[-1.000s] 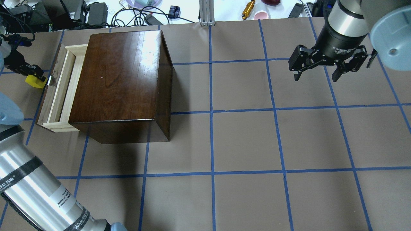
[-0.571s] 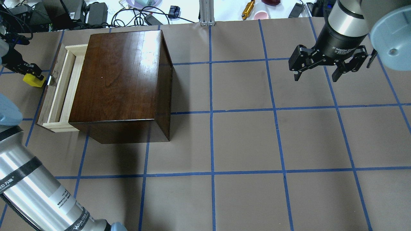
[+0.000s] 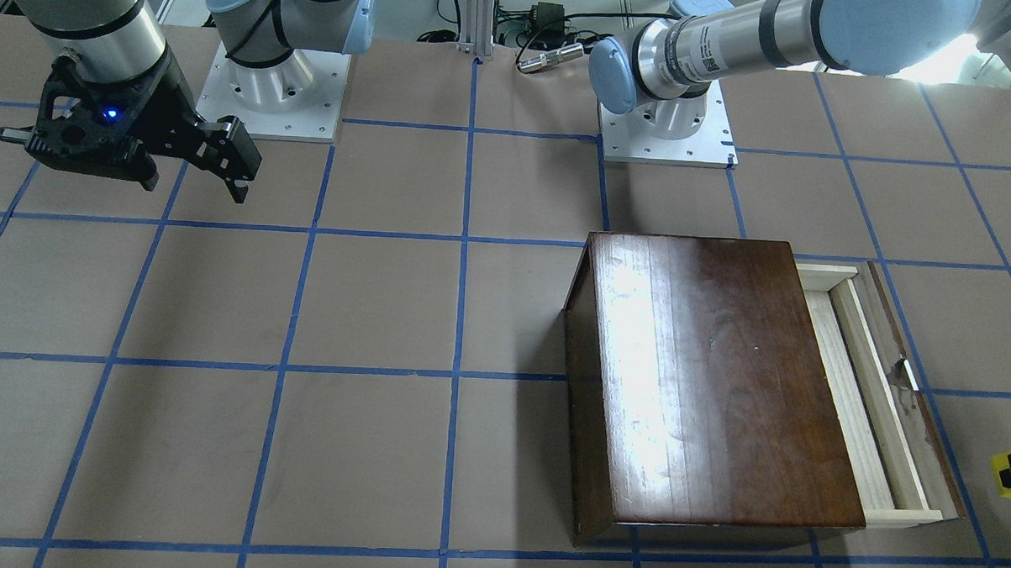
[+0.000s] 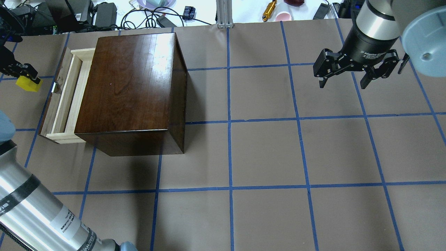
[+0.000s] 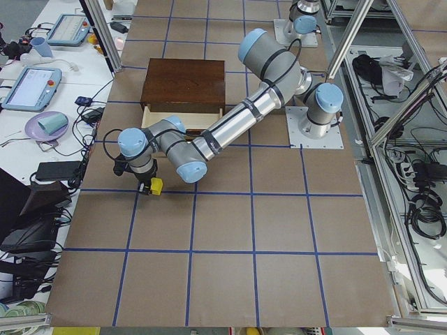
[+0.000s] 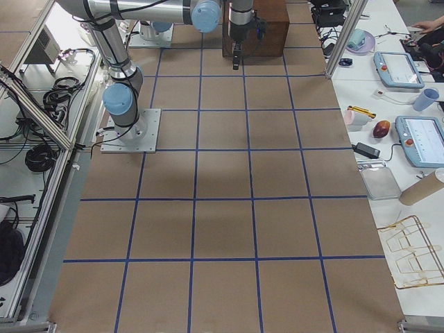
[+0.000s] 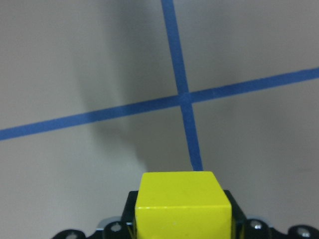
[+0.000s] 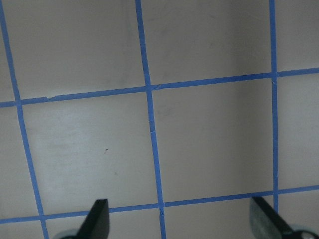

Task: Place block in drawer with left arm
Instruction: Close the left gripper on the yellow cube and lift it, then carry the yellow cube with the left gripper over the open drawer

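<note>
While clamping the block point(image 4: 28, 83), the left gripper point(image 4: 24, 76) is drifting farther from the open drawer point(image 4: 65, 97), outside its front panel point(image 4: 49, 104). It is probably rising to clear that panel first.

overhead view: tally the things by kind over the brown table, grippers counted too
yellow block: 1
cabinet: 1
drawer: 1
grippers: 2 (left gripper, right gripper)
total: 5

The cabinet point(image 4: 129, 83) stands by the far left tabletop point(image 4: 264, 153) corner, its drawer point(image 4: 65, 99) out leftward. I hold the block point(image 4: 29, 84) left of it.
</note>
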`<state>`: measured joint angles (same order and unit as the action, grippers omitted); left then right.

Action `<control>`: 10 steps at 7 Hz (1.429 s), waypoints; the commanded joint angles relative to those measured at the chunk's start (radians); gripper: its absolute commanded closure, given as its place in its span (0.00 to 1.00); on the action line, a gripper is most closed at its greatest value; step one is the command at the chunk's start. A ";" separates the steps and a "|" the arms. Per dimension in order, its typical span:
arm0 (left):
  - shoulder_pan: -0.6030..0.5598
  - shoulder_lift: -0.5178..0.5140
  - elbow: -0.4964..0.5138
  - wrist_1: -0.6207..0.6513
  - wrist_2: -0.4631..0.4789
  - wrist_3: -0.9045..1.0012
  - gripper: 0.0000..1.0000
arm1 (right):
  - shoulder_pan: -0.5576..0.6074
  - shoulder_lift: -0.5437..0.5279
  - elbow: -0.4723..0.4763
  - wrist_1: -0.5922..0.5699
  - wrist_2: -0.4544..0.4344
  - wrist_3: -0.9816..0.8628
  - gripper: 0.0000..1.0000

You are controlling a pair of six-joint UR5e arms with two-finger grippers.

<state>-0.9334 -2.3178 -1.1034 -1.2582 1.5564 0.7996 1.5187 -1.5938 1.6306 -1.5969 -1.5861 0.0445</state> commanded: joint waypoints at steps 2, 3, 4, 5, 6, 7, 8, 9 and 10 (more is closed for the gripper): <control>-0.007 0.151 -0.087 -0.130 0.004 -0.097 0.58 | 0.000 0.000 0.000 0.000 0.000 0.000 0.00; -0.014 0.194 -0.119 -0.156 0.004 -0.129 0.58 | 0.000 0.000 0.000 0.000 0.000 0.000 0.00; -0.022 0.242 -0.163 -0.162 0.001 -0.173 0.58 | 0.000 0.000 0.000 0.000 0.000 0.000 0.00; -0.024 0.288 -0.209 -0.176 -0.004 -0.216 0.58 | 0.000 0.000 0.000 0.000 0.000 0.000 0.00; -0.036 0.331 -0.248 -0.181 -0.010 -0.265 0.58 | 0.000 0.000 0.000 0.000 0.000 0.000 0.00; -0.068 0.369 -0.274 -0.191 -0.013 -0.314 0.58 | 0.000 0.000 0.000 0.000 0.000 0.000 0.00; -0.103 0.400 -0.286 -0.208 -0.013 -0.369 0.58 | 0.000 0.000 0.000 0.000 0.000 0.000 0.00; -0.142 0.422 -0.291 -0.220 -0.015 -0.425 0.58 | 0.000 0.000 0.000 0.000 0.000 0.000 0.00; -0.190 0.437 -0.294 -0.237 -0.015 -0.489 0.58 | 0.000 0.000 0.000 0.000 0.000 0.000 0.00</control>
<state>-1.0705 -1.9042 -1.3910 -1.4768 1.5423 0.3839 1.5187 -1.5938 1.6306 -1.5969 -1.5861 0.0445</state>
